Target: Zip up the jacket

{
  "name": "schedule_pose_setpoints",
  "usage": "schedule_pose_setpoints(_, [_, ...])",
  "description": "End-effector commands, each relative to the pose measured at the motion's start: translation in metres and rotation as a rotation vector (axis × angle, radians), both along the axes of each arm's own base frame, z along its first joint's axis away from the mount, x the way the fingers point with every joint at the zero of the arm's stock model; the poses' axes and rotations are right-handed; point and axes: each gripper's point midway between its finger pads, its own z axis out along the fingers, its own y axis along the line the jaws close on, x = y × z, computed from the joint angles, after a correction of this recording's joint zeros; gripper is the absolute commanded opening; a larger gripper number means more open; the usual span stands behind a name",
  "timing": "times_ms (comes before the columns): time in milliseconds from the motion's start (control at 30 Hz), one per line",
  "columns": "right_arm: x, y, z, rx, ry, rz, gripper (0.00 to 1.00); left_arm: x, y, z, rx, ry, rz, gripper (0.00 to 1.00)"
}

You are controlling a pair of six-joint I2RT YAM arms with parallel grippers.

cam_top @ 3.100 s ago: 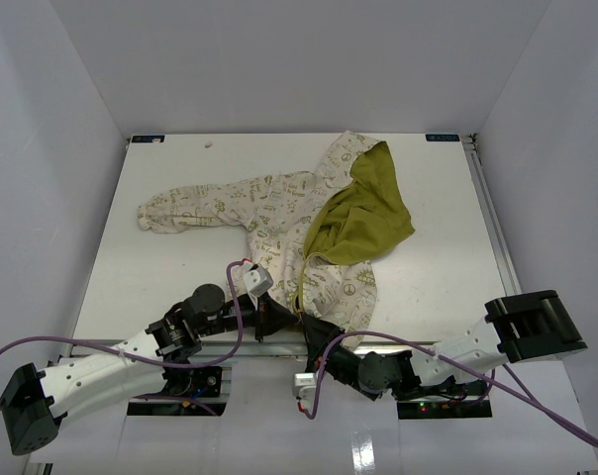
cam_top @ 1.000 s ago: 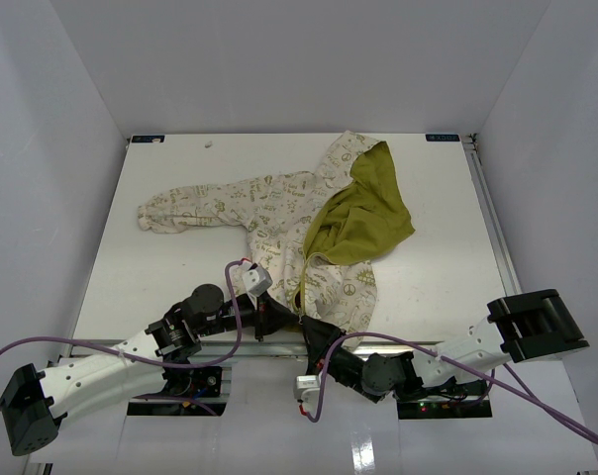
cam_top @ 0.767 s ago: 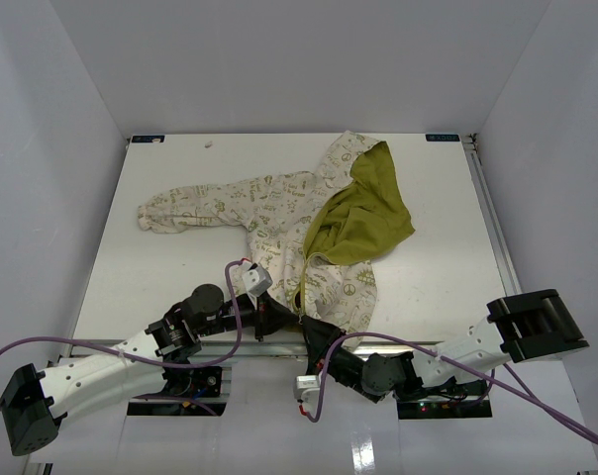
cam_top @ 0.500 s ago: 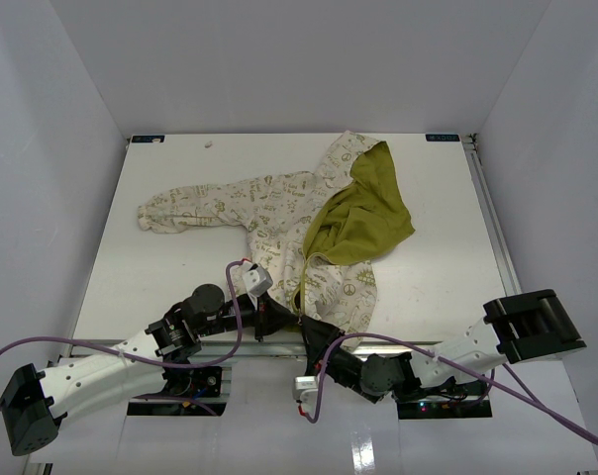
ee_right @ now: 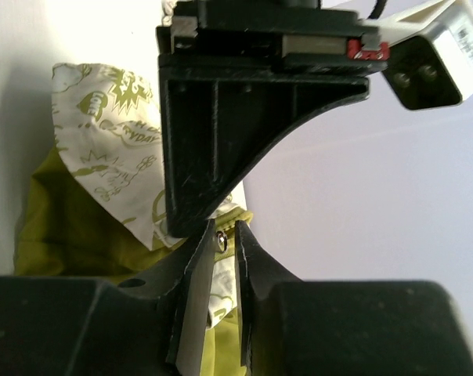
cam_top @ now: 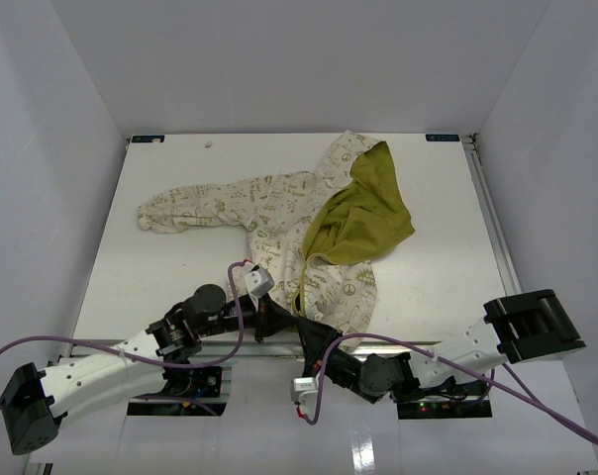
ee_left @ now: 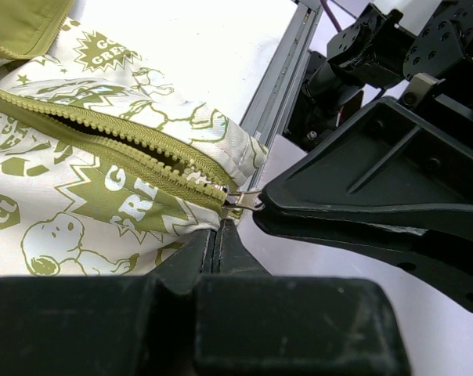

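Note:
The jacket (cam_top: 279, 213) lies flat on the table, cream with green print, its olive lining (cam_top: 363, 213) folded open at the upper right. The zipper (ee_left: 103, 129) is open, with its metal pull (ee_left: 244, 202) at the bottom hem by the near table edge. My left gripper (ee_left: 218, 231) is shut on the hem just beside the zipper's bottom end. My right gripper (ee_right: 226, 229) meets it from the opposite side, its fingers nearly together around the zipper pull (ee_right: 221, 241). In the top view both grippers (cam_top: 284, 315) (cam_top: 304, 325) touch tip to tip at the hem.
The metal rail (ee_left: 287, 70) of the table's near edge runs right beside the hem. One sleeve (cam_top: 180, 208) stretches out to the left and the hood (cam_top: 344, 158) lies at the back. White walls enclose the table (cam_top: 438, 257) on three sides.

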Motion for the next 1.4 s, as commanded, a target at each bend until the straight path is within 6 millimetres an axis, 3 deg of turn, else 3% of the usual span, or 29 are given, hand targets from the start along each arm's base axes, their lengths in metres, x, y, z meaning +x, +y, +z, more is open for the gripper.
schedule_pose_setpoints(0, [-0.006, 0.008, 0.029, 0.112, 0.024, 0.01, 0.25, -0.003, 0.0, -0.001, 0.003, -0.006, -0.021, 0.0])
schedule_pose_setpoints(1367, [0.006, -0.001, 0.006, 0.074, 0.059, -0.028, 0.23, -0.005, 0.0, 0.001, -0.006, -0.009, -0.029, 0.0])
